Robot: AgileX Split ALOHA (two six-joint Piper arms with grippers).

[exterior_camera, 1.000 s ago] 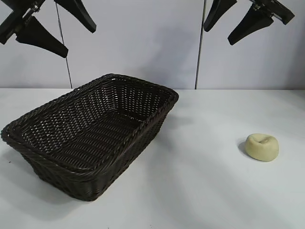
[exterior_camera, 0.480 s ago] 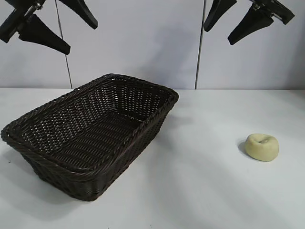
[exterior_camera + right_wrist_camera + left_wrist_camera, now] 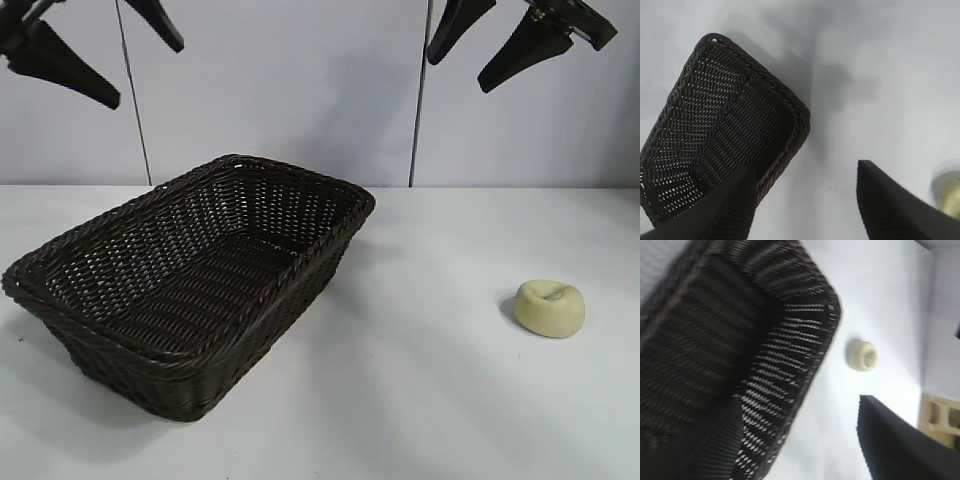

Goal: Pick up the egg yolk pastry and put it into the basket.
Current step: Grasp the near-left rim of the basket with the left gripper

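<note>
The egg yolk pastry (image 3: 550,307), a small pale yellow puck with a dent on top, lies alone on the white table at the right. It also shows beside the basket's corner as the pastry (image 3: 861,354) and at the picture's edge as the pastry (image 3: 947,192). The dark brown wicker basket (image 3: 300,262) stands at the left and holds nothing. My left gripper (image 3: 145,72) hangs high above the basket's left end, open and holding nothing. My right gripper (image 3: 458,75) hangs high at the upper right, open too, well above the pastry.
White tabletop (image 3: 420,380) spreads between basket and pastry and in front of both. A pale wall with two thin vertical seams rises behind. In the left wrist view a beige fixture (image 3: 942,417) sits beyond the table edge.
The left gripper has shifted up and to the left in the exterior view. The right gripper, basket and pastry have stayed where they were.
</note>
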